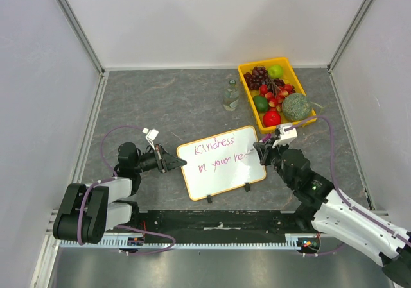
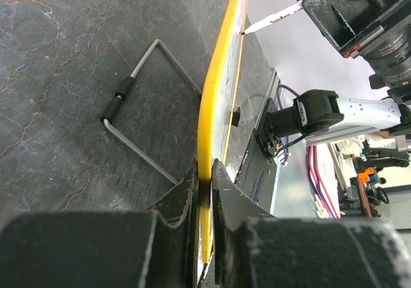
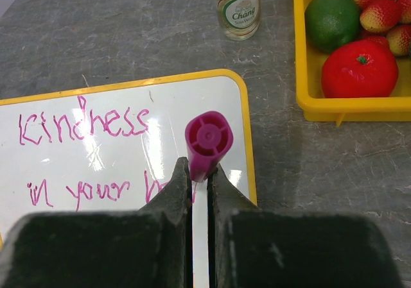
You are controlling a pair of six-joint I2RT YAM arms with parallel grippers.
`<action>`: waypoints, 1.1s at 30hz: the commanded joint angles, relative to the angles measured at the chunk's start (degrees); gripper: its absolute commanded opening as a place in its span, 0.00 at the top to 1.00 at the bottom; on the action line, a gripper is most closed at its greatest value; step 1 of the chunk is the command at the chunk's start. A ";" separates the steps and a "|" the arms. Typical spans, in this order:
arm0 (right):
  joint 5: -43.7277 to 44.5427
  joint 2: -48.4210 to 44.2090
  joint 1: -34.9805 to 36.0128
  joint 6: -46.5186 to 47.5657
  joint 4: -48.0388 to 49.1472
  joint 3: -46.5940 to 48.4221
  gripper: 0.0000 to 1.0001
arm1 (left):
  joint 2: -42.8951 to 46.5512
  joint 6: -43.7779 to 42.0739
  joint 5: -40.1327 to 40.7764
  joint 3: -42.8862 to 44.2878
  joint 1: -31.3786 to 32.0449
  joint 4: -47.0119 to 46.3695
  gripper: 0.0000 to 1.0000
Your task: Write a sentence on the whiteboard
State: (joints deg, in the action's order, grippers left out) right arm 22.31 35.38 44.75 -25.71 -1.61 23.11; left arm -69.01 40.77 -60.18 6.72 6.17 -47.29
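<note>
The whiteboard (image 1: pixel 218 176) lies tilted on the grey table, and its yellow rim (image 2: pixel 215 108) shows edge-on in the left wrist view. My left gripper (image 1: pixel 176 163) (image 2: pixel 204 172) is shut on the board's left edge. The sentence (image 1: pixel 215 145) (image 3: pixel 83 122) is in pink, with "Kindness" above "in your" and the start of another word. My right gripper (image 1: pixel 260 152) (image 3: pixel 200 167) is shut on a magenta marker (image 3: pixel 207 140). The marker's tip (image 2: pixel 270 22) touches the board by that last word, and the marker and fingers hide the latest strokes.
A yellow fruit tray (image 1: pixel 243 76) (image 3: pixel 308 102) stands at the back right, close to the board's far corner. A small glass bottle (image 1: pixel 231 95) (image 3: pixel 237 6) stands left of it. The board's wire stand (image 2: pixel 138 102) rests on the table. Enclosure walls close three sides.
</note>
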 commanded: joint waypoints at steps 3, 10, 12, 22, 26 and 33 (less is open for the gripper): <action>0.02 0.14 -0.10 0.05 2.31 1.50 1.00 | -0.51 -0.61 0.59 0.57 0.15 0.09 0.98; -0.86 -2.15 -0.10 0.14 -1.38 -0.35 1.00 | -0.60 -0.78 0.59 0.66 0.07 0.09 0.98; -1.12 -2.41 -0.10 0.14 -2.08 -0.52 1.00 | -0.68 -0.78 0.59 0.66 0.15 0.09 0.98; -2.00 -2.33 -0.10 -0.65 -3.49 -1.76 1.00 | -0.68 -0.70 0.59 0.66 0.07 0.09 0.98; -1.48 -3.29 -0.10 -0.83 -4.28 -1.84 1.00 | -0.77 -0.70 0.59 0.57 0.07 0.09 0.98; -0.42 -4.26 -0.10 -0.30 -4.72 -0.09 1.00 | -0.68 -0.70 0.59 0.66 0.07 0.09 0.98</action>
State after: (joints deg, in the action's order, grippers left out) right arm 20.53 31.59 44.75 -26.13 -5.52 22.06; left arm -69.01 40.77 -60.20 6.74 6.17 -47.29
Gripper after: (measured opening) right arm 0.066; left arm 0.136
